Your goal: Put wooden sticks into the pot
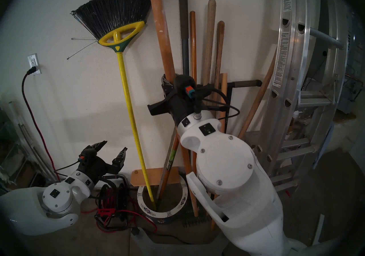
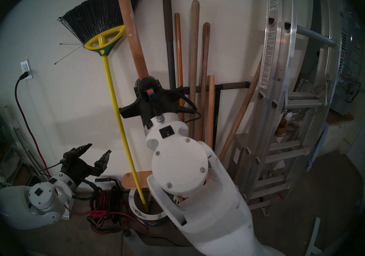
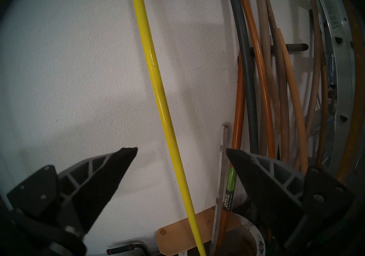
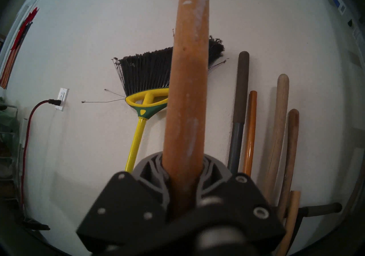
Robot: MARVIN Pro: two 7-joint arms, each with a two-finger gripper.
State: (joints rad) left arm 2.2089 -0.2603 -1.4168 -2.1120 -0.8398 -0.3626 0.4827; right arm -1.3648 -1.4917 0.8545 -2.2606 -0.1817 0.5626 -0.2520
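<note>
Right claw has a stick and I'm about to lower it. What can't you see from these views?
- Lower end of the speckled wooden stick: right head view, hidden behind the right arm.
- Its top: cut off by the frame edge.
- Pot right side: covered by that arm in the right head view.
- Right claw fingertips: hidden behind the stick in the wrist view.

matt tan-orange wooden stick (image 4: 186, 95), white-speckled; glossy yellow broom handle (image 3: 158, 83); glazed ceramic pot (image 1: 158, 213); brushed metal ladder (image 1: 296, 56); rough white wall (image 1: 79, 91).
</note>
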